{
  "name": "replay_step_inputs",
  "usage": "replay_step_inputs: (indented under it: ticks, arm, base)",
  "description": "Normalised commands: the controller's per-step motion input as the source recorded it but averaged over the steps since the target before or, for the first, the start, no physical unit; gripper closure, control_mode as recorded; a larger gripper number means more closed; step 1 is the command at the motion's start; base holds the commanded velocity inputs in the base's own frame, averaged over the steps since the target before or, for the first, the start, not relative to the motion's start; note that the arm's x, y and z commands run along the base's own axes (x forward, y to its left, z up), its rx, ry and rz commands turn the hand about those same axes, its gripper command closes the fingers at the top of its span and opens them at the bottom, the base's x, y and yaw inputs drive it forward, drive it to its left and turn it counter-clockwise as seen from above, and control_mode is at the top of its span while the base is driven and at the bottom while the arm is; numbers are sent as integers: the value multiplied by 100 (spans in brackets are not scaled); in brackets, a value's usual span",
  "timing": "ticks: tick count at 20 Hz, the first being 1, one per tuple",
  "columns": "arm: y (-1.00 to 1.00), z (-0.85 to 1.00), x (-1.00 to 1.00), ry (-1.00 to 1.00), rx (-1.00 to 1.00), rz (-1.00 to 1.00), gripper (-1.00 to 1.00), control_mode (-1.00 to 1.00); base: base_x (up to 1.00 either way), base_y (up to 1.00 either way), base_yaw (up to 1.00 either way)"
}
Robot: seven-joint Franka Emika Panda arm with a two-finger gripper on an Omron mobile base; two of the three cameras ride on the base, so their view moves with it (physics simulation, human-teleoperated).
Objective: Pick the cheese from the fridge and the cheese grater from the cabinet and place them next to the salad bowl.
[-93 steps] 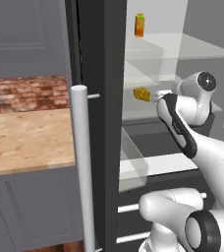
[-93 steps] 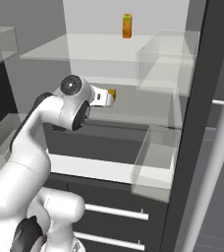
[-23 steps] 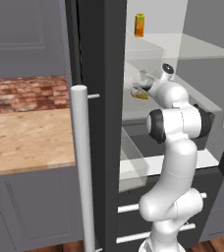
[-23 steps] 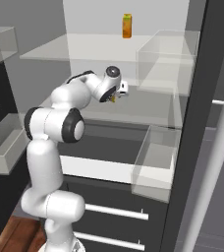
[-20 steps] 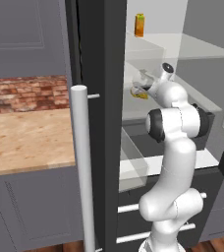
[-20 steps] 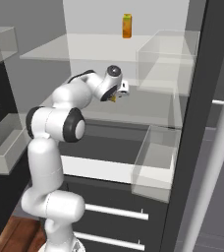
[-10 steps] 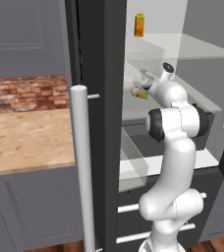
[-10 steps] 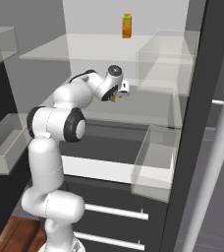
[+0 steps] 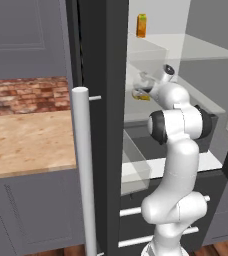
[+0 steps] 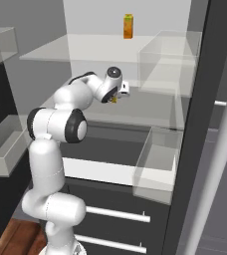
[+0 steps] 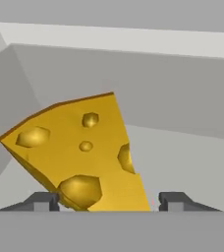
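Observation:
The cheese (image 11: 79, 152), a yellow-orange wedge with holes, lies on the white fridge shelf and fills the middle of the hand view. It also shows as a small yellow spot, the cheese (image 9: 141, 95) (image 10: 114, 100), at the hand's tip. My gripper (image 11: 111, 202) (image 9: 142, 90) (image 10: 117, 96) reaches into the open fridge (image 9: 98, 75) at mid-shelf height. Its jaws straddle the wedge: the left fingertip (image 11: 45, 201) is against the cheese, while the right fingertip (image 11: 175, 201) stands a small gap away from it. The cheese grater and salad bowl are out of view.
An upright orange carton (image 9: 141, 25) (image 10: 128, 26) stands on the glass shelf above. The fridge door with its long silver handle (image 9: 83, 165) stands open at the left, and clear door bins (image 10: 158, 164) at the right. A wooden counter (image 9: 26, 140) lies left of the fridge.
The arm has stayed at the mid shelf with the hand at the cheese, shifting only slightly. The cheese has not moved.

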Motion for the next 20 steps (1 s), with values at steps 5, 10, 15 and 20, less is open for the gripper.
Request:
replay_step_inputs:
  ticks: [5, 10, 15, 20]
  arm:
    - [24, -58, 2, 0, -7, 0, 100, -100]
    - [17, -56, -6, 0, -4, 0, 100, -100]
    - [0, -40, -53, -3, 0, 0, 100, -100]
    - [0, -23, -64, -2, 0, 0, 100, -100]
  base:
    - [0, 0, 0]
    - [0, 0, 0]
    - [0, 0, 0]
    - [0, 0, 0]
